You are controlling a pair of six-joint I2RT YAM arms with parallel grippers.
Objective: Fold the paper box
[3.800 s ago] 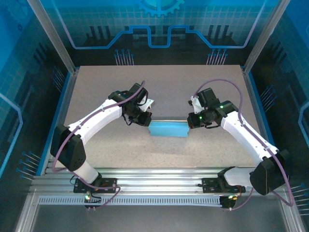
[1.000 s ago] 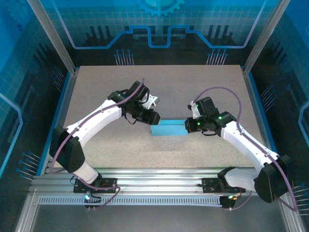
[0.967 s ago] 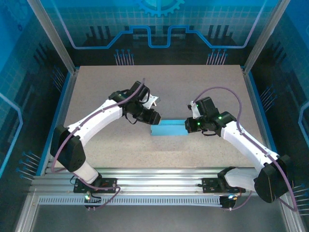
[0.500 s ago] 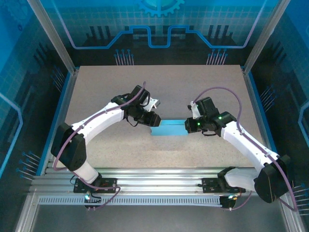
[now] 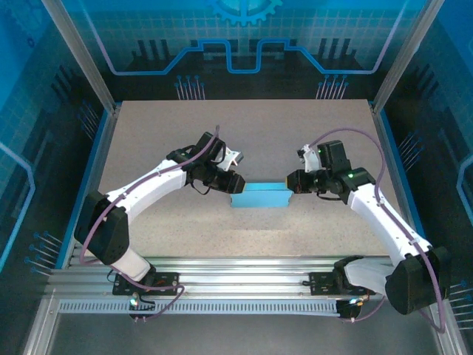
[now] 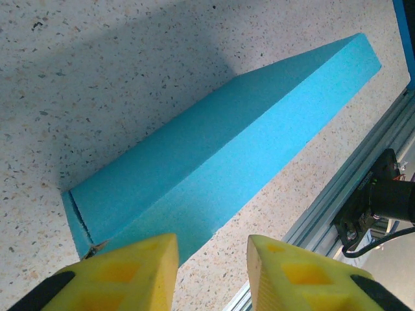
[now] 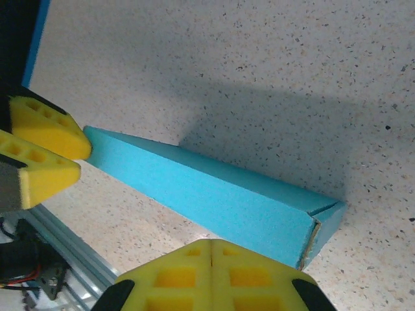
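Note:
The paper box (image 5: 259, 197) lies mid-table as a flat, bright blue rectangular box, long side left to right. My left gripper (image 5: 236, 183) sits at its left end. In the left wrist view the box (image 6: 227, 136) stretches away from the open left gripper (image 6: 211, 245), with nothing between the yellow fingers (image 6: 133, 269). My right gripper (image 5: 290, 181) hovers just off the box's right end. The right wrist view has the right gripper (image 7: 211, 246) shut and empty above the box (image 7: 214, 191), whose right end flap shows a thin seam.
An aluminium rail (image 5: 236, 270) runs along the near edge in front of both arm bases. Blue-trimmed side walls (image 5: 92, 159) border the speckled table (image 5: 244, 126), which stretches bare behind the box. The left gripper's fingers (image 7: 42, 152) show at the box's far end.
My right gripper has barely moved from the box's right end, staying shut. My left gripper has shifted slightly right toward the box's left end. The box has stayed in place.

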